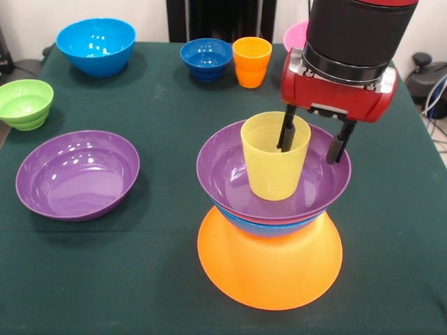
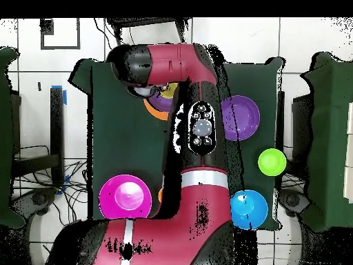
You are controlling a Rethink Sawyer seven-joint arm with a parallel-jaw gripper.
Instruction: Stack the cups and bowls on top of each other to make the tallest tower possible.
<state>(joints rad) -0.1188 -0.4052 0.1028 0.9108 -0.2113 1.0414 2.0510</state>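
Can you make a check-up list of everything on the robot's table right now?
Surface: table with dark green cloth.
Job's things: tower has an upside-down yellow-orange bowl, a blue bowl and a purple bowl, with the yellow cup upright inside. Loose: second purple bowl, green bowl, big blue bowl, dark blue bowl, orange cup, pink bowl.
Clutter: nothing seen.
Gripper: gripper open, one finger inside the cup, the other outside its rim.
Cables: some at the right edge.
Surroundings: tiled floor.
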